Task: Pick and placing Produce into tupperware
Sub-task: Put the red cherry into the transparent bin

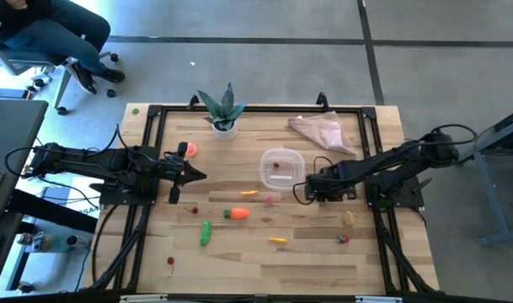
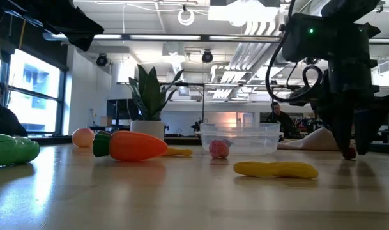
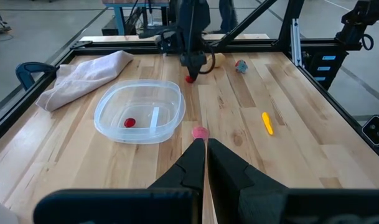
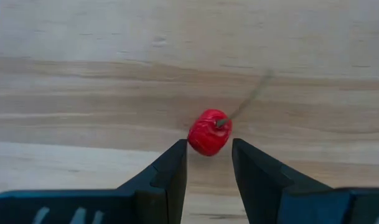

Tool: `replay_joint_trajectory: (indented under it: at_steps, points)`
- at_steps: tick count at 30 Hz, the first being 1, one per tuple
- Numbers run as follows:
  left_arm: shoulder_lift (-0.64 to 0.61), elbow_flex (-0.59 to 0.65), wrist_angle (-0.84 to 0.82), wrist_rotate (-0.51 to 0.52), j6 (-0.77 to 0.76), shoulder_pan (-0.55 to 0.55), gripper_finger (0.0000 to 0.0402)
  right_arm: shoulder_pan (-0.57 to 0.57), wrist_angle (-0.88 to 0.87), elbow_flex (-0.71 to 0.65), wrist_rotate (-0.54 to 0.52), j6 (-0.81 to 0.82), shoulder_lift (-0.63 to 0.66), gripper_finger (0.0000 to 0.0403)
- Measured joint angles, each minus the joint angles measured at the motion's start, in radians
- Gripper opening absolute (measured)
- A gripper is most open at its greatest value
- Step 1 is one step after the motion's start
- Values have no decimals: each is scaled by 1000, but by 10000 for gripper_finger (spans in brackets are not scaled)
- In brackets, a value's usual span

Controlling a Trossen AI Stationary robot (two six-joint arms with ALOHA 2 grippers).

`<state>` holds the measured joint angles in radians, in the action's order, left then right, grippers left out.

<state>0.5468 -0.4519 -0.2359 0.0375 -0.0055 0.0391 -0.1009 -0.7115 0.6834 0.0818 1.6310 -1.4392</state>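
A wooden table [image 1: 323, 252] with a black frame is standing on a grey floor. A person is sitting on a rolling chair [image 1: 45, 38] at the far left of the room. In the low view, bright ceiling lights are shining in a big room behind the table.

The right gripper [image 4: 209, 163] is reaching down to the table just right of the clear tupperware [image 1: 280, 167]. Its two fingers are standing partly apart with a small red berry [image 4: 209, 132] right at their tips. The berry is sitting on the wood, and I cannot tell if the fingers are touching it. One more red berry [image 3: 130, 122] is lying inside the tupperware.

The left gripper [image 3: 206, 148] is clenched tight with nothing in it, waiting over the left side of the table.

A pink ball [image 3: 199, 132] is lying just in front of the tupperware. Nearer are an orange carrot [image 1: 237, 214], a green cucumber [image 1: 205, 232] and a yellow piece [image 1: 277, 241]. A peach [image 1: 189, 150] is lying by the left arm. A potato [image 1: 350, 219] is lying near the right arm. A spiky plant [image 1: 223, 108] and a pinkish cloth [image 1: 323, 130] are sitting at the far edge.
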Motion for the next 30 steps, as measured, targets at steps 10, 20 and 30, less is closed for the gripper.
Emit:
replay_joint_trajectory:
  at_steps: [10,20,30]
  points:
    - [0,0,0,0,0,0,7,7,16,0,-27,-16,-28,119]
    - [0,0,0,0,0,0,7,49,3,0,-46,-41,-28,119]
    - [0,0,0,0,0,0,7,46,-14,0,-20,-76,-28,119]
